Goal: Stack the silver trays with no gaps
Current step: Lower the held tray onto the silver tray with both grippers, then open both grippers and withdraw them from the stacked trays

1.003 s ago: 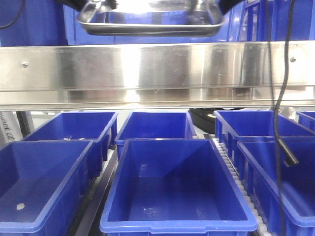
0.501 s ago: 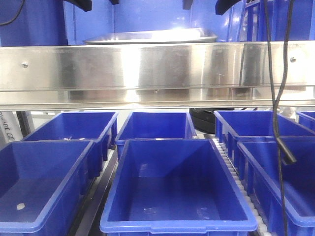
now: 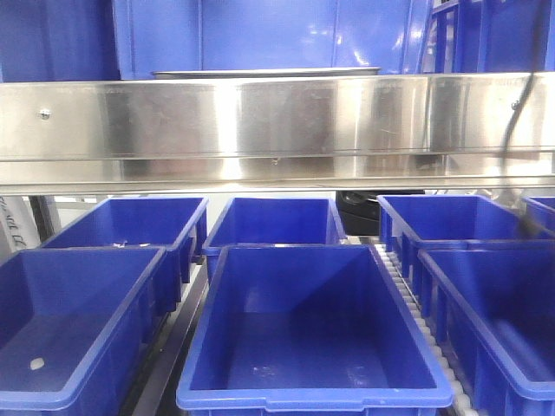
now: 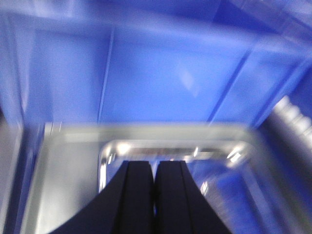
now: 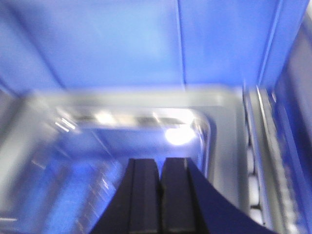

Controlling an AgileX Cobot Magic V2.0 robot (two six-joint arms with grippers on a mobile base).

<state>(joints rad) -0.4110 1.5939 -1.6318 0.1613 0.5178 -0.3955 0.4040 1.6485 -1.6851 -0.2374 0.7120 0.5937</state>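
Silver trays (image 3: 265,73) are sitting behind the steel shelf rail (image 3: 277,126), only their rim showing at twelve o'clock above the blue bins (image 3: 312,334). We are seeing the left gripper (image 4: 154,195) and right gripper (image 5: 160,195) hovering over tray corners, jaws pressed together, gripping nothing, with blue wall beyond at twelve o'clock.

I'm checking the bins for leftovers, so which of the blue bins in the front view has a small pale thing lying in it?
The front-left blue bin: a small pale object lies on its floor. The big centre bin beside it shows only faint specks.
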